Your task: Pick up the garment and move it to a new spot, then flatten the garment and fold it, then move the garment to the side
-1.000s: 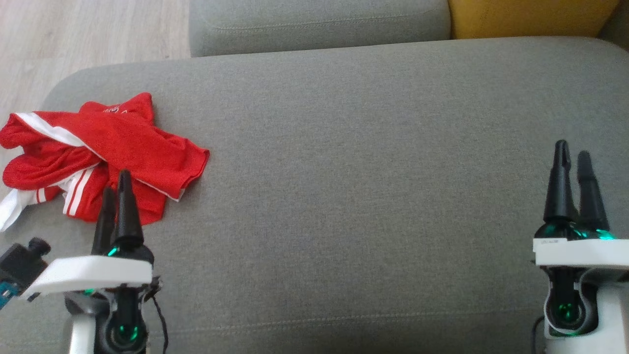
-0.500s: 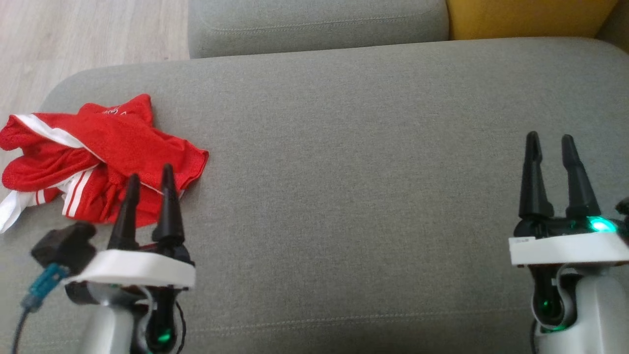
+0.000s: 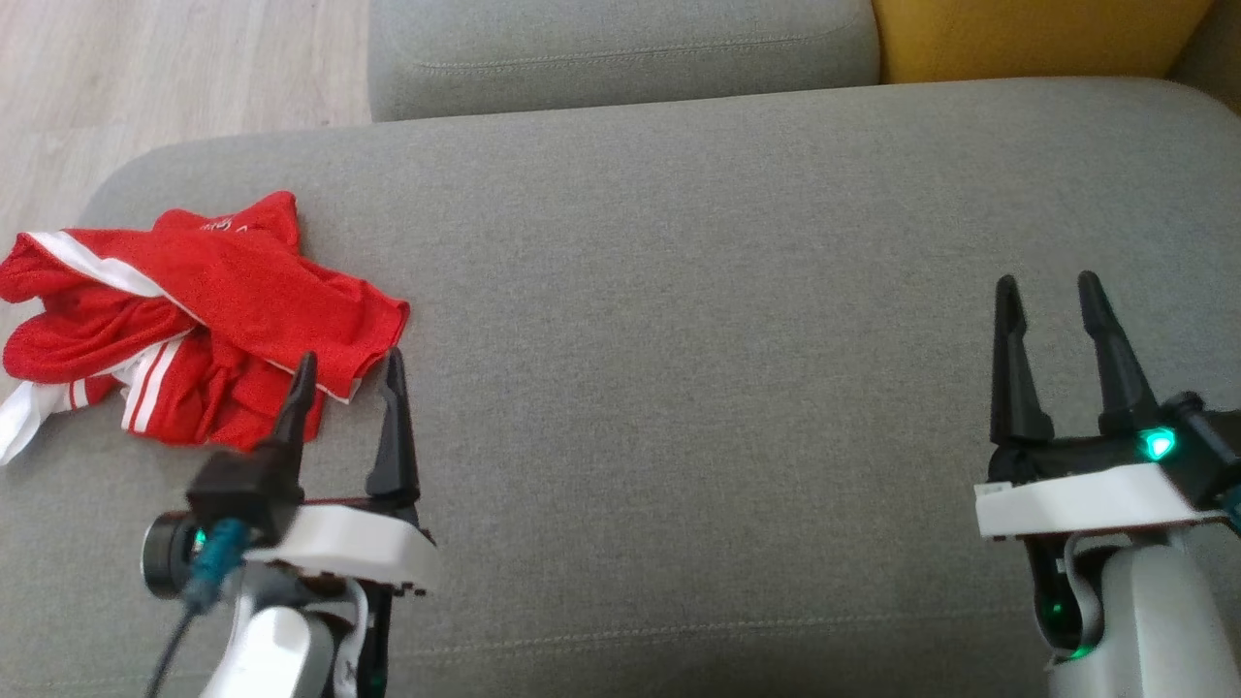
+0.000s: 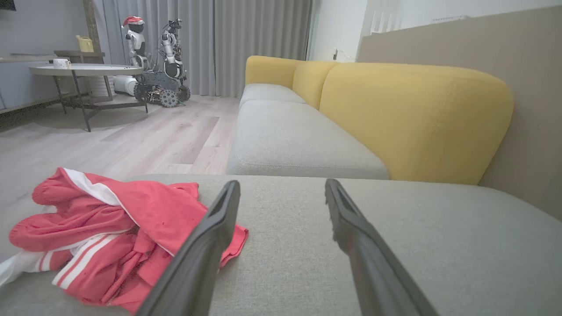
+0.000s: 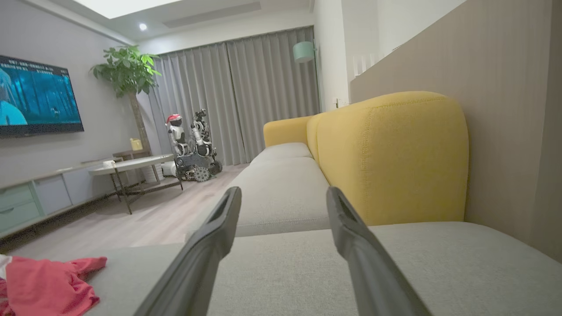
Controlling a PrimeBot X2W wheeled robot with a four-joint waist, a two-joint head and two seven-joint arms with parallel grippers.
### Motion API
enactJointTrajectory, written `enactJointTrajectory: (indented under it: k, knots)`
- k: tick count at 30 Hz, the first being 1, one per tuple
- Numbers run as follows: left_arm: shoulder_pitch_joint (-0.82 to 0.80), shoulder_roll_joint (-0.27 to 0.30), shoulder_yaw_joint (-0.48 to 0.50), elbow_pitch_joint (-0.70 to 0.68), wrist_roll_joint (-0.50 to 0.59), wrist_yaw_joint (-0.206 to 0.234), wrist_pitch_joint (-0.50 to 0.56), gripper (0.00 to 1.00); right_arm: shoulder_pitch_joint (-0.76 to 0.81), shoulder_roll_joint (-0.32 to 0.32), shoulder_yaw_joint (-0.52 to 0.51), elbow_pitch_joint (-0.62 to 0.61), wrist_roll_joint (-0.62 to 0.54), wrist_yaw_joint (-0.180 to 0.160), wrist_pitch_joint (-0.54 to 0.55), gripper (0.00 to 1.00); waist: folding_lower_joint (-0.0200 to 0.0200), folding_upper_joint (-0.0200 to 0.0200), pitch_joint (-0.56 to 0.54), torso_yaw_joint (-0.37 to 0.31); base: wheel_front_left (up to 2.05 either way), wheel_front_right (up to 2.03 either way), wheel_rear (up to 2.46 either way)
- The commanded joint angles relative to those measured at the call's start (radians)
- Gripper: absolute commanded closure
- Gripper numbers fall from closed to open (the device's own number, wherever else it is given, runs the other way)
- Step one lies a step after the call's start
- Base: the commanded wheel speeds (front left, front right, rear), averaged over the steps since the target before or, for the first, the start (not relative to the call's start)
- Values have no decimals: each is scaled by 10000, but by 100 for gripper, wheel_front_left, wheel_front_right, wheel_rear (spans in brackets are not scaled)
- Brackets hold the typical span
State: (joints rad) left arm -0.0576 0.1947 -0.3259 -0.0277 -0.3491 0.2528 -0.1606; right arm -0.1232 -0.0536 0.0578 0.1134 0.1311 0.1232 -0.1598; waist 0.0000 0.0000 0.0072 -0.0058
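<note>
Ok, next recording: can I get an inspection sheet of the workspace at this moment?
Surface: grey sofa cushion, smooth, mostly bare.
Job's things: red garment with white stripes, crumpled at the cushion's left end.
Clutter: nothing seen.
Grippers: left gripper open, well above the cushion, not touching the garment; right gripper open over bare cushion, holding nothing.
Cables: cable with blue plug at the left wrist camera.
Surroundings: yellow backrest, wood floor, second grey cushion; parked robots by the curtains.
</note>
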Motion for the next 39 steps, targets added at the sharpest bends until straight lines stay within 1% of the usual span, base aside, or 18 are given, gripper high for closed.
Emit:
enactJointTrajectory:
  k: [1,4,11,16,18,20,23,25,27,29,35,39]
  knots:
    - [-631,363,-37,-238,469,270,-150,0,-241,19,179,-262,-670,58,-160,0,0,0,-11,-2,0,0,0]
    - [-700,533,-393,-106,751,683,-238,0,-229,33,113,-146,-1292,60,-248,0,0,0,-16,-5,0,0,0]
    - [-905,908,-1255,215,1431,1103,-443,0,-248,37,251,58,-2168,64,-453,0,0,0,-29,-27,0,0,0]
    - [-1143,1096,-1871,301,2123,1532,-619,0,-316,36,321,26,-3053,67,-628,0,0,0,38,-54,0,0,0]
    - [-1171,1102,-1950,291,2194,1601,-649,0,-321,36,356,26,-3170,68,-658,0,0,0,47,-55,0,0,0]
    - [-1200,1071,-2017,213,2271,1773,-707,0,-324,36,408,37,-3281,69,-716,0,0,0,53,-51,0,0,0]
    - [-1111,857,-1816,12,2022,1934,-795,0,-318,35,463,115,-3022,71,-803,0,0,0,53,-40,0,0,0]
    - [-1016,729,-1574,-80,1857,1840,-853,0,-321,34,518,216,-2780,72,-861,0,0,0,49,-34,0,0,0]
    - [-905,580,-1312,-154,1754,1626,-912,0,-310,34,511,353,-2363,73,-920,0,0,0,45,-20,0,0,0]
    - [-760,381,-991,-182,1685,1371,-971,0,-313,33,521,495,-2203,74,-978,0,0,0,38,-5,0,0,0]
    - [-269,-380,184,234,1283,171,-1012,0,-275,33,437,995,-1227,75,-1020,0,0,0,18,12,0,0,0]
    - [-120,-761,683,648,1356,-589,-1012,0,-280,33,501,1246,-1157,75,-1020,0,0,0,12,-16,0,0,0]
